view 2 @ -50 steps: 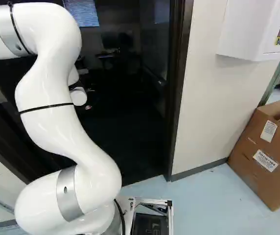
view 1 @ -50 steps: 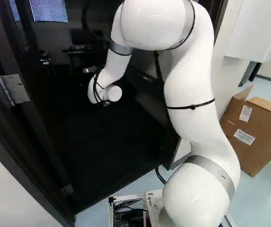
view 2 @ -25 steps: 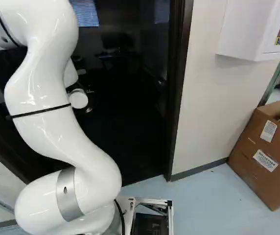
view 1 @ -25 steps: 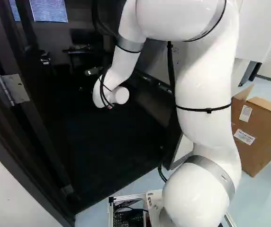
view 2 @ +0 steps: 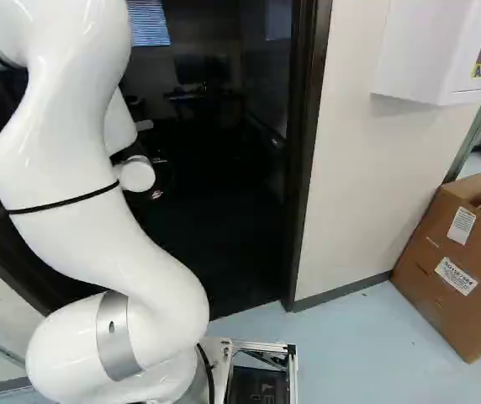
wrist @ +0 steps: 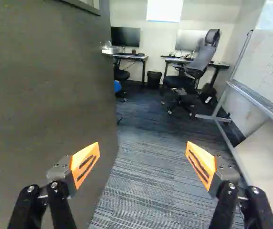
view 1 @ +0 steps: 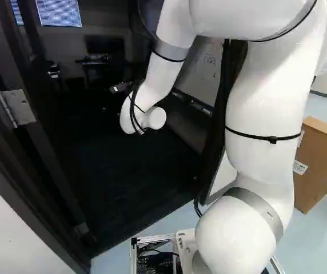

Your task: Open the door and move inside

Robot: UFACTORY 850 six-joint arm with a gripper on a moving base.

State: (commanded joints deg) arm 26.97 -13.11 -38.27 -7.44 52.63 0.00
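So in the right base view there's a window with blinds (view 2: 150,23) at 11 o'clock, a white wall cabinet (view 2: 421,50) at 2, a cardboard box (view 2: 442,286) near 4 and pale, kinda shiny floor (view 2: 350,362) at 5. Wrist view's got striped carpet (wrist: 146,176), an office chair (wrist: 204,57), a black bin (wrist: 153,80) at its 1 o'clock and a scribbled-on whiteboard (wrist: 267,62) at its 3.

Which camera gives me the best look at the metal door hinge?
The left base view: there the hinge lies in plain sight, both plate and pin. The right base view catches only a dim part of it at its left edge, beside the arm. The wrist view shows the door but no hinge.
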